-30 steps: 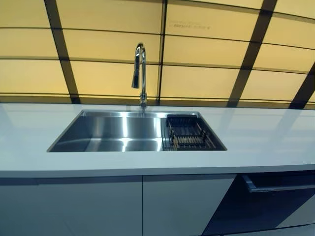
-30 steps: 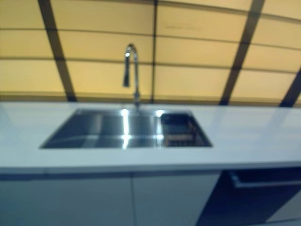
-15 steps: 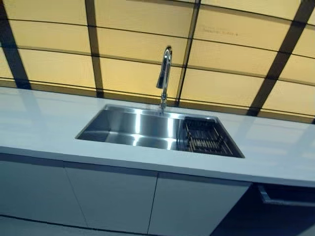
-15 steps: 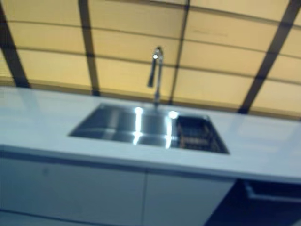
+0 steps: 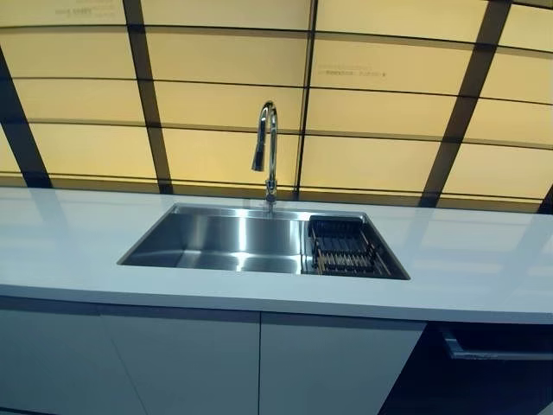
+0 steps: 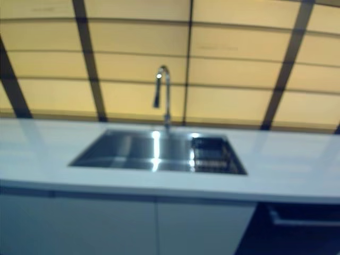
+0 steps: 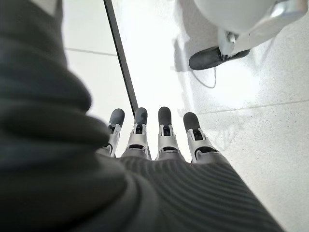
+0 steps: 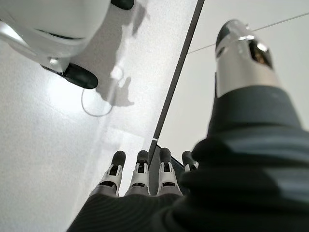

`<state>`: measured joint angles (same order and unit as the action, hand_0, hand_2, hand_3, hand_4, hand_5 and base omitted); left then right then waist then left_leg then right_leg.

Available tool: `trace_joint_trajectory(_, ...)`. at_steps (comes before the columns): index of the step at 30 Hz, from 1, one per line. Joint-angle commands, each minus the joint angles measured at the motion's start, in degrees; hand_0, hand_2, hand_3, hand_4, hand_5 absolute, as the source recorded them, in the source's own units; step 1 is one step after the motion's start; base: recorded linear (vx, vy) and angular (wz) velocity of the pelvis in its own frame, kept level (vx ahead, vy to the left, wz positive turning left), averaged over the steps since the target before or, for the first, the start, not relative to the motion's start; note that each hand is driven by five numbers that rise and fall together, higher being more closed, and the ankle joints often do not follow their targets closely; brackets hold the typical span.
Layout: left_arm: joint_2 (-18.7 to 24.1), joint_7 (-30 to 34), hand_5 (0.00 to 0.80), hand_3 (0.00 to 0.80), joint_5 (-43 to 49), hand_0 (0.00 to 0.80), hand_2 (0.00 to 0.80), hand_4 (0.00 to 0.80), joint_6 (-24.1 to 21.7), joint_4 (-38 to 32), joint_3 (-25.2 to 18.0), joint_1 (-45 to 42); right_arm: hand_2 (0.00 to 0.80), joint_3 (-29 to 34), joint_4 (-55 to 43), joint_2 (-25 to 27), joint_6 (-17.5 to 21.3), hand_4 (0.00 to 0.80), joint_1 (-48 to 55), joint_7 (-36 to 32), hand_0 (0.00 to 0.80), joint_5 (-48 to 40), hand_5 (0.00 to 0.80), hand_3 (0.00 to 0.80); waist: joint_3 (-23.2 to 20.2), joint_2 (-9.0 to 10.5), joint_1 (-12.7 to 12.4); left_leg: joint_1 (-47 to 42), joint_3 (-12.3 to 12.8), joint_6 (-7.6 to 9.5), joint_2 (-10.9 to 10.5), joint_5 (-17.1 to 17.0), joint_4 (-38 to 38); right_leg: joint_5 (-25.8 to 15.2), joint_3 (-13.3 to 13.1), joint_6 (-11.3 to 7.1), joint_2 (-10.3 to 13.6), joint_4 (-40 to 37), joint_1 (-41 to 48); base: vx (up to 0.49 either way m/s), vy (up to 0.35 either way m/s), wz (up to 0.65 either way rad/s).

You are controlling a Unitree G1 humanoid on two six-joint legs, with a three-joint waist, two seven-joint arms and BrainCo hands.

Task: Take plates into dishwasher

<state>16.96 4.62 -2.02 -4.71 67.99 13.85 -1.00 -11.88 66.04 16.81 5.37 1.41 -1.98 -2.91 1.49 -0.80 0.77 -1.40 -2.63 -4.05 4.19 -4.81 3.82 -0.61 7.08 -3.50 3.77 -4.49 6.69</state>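
Facing you: steel sink (image 5: 216, 238), tall faucet (image 5: 268, 143), dark rack (image 5: 344, 246) at its right end, dishwasher handle (image 5: 497, 353) lower right. Wrist views alone show left hand (image 7: 159, 145) and right hand (image 8: 140, 179), fingers straight, holding nothing above floor (image 7: 270, 135). Plates: none visible.

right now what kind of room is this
Most likely a kitchen: a steel sink with a tall tap set in a white counter, a dark rack in the sink, and a dishwasher door below.
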Motion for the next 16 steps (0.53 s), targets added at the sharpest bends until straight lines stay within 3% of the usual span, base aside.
trace_joint_trajectory(1,-0.2,-0.1,0.0,0.0,-2.1,0.0,0.0,0.0,-0.3,0.1,-0.9,4.3,0.0,0.0,2.7,0.8,-0.4,0.0,-3.8,0.2,0.0,0.7,0.0,0.0,3.4,3.16,0.0,-0.9,4.8,4.59,-5.4,9.3,-9.8,1.7,-1.3,1.07,-1.4,5.7,-2.5,-0.035,0.087,-0.02)
trace_joint_trajectory(9,0.1,-0.1,0.0,0.0,-0.8,0.0,0.0,0.0,-0.6,2.3,-0.2,5.1,0.0,0.5,4.6,0.6,0.1,0.0,-3.8,-1.2,0.0,0.3,0.0,0.0,2.8,2.7,0.0,-4.4,4.8,4.47,-5.3,5.8,-0.2,0.4,-1.3,-0.3,-2.0,3.1,-1.3,0.02,0.094,0.01)
trace_joint_trajectory(16,0.7,0.3,0.0,0.0,1.1,0.0,0.0,0.0,-0.2,3.1,-0.4,4.5,0.0,0.5,4.6,0.1,0.0,0.0,-2.6,-1.1,0.0,1.1,0.0,0.0,1.8,2.66,0.3,-5.0,5.8,4.93,-5.6,6.3,0.4,0.5,-0.8,-0.73,-1.7,2.8,-1.4,0.03,0.041,-0.01)
